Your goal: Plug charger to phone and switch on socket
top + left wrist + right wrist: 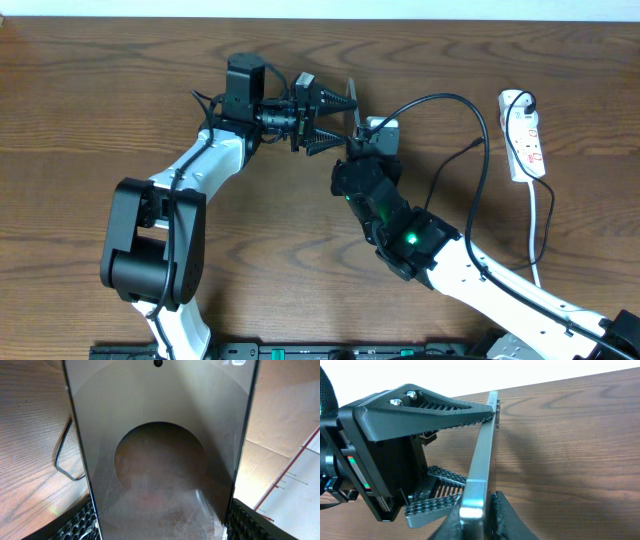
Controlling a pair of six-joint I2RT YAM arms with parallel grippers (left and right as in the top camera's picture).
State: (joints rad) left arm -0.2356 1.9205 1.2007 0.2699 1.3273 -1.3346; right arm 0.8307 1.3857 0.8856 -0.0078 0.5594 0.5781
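Dark wood-grain table (100, 80); left end effector (347, 120) pinching phone (160, 460); right end effector (353, 152) pressed together.

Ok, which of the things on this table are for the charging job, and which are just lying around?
For the job:
flat dark glossy smartphone
thin black charger cable
narrow white power strip with red marks

Not part of it:
brown wooden table
tan cardboard-looking surface beyond the table

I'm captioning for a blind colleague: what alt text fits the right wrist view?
A phone, seen edge-on, is clamped by the left claw, a wooden table behind. Dark tips of the right claw flank its near end.
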